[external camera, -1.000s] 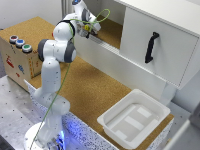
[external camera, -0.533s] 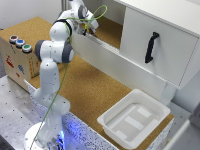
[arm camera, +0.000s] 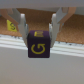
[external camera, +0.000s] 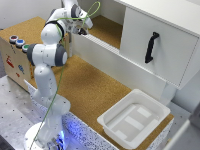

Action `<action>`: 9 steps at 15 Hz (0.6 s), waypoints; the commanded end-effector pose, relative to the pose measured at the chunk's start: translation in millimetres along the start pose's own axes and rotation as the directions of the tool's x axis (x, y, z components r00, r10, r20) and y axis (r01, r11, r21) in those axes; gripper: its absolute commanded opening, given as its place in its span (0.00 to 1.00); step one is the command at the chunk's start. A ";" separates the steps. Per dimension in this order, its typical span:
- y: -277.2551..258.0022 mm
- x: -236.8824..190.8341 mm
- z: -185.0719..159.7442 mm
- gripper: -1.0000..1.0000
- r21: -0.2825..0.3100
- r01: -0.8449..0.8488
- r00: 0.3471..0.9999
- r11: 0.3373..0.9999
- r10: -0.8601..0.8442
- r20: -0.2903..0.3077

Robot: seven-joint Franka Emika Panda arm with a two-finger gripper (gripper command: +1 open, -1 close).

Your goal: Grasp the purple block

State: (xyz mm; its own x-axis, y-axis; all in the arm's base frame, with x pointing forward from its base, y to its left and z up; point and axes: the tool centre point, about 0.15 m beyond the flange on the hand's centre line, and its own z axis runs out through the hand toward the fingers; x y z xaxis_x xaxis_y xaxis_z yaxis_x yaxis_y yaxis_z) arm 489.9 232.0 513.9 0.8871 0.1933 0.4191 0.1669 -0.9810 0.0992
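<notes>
**Purple block held at the cabinet shelf**

A cork-brown tabletop point(external camera: 95, 87) runs across the scene, backed by a white cabinet point(external camera: 150, 35) with an open shelf. At the exterior view's left stands a wooden box point(external camera: 12, 60) with coloured buttons on its top. Just beside it rises the white Panda arm point(external camera: 47, 55), folded upward with a green cable looping along it, its wrist reaching toward the open cork-lined shelf point(external camera: 107, 30). The gripper point(external camera: 83, 31) sits at the shelf's front edge; in this view it is too small to show how the jaws stand. Further to the exterior view's right, the cabinet door point(external camera: 155, 50) carries a black handle point(external camera: 151, 47). Below it, on the tabletop near the front right corner, lies a white plastic tray point(external camera: 150, 102).

In the wrist view the gripper point(arm camera: 39, 31) has its two pale fingers point(arm camera: 22, 24) pressed against opposite sides of the purple block point(arm camera: 39, 44), clamped on it. The block is dark, almost black, and its near face bears a yellow letter G. Behind it lies the cork of the shelf, and a pale ledge point(arm camera: 42, 65) runs under it.
</notes>
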 end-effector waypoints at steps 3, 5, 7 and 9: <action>-15.1 -85.1 -29.4 0.00 0.155 0.155 0.981 0.976 -0.133 -0.141; -36.6 -97.7 -37.5 0.00 0.177 0.220 0.972 0.959 -0.198 -0.130; -71.6 -117.0 -48.5 0.00 0.234 0.302 0.952 0.924 -0.281 -0.117; -107.5 -133.0 -61.6 0.00 0.297 0.410 0.912 0.862 -0.379 -0.159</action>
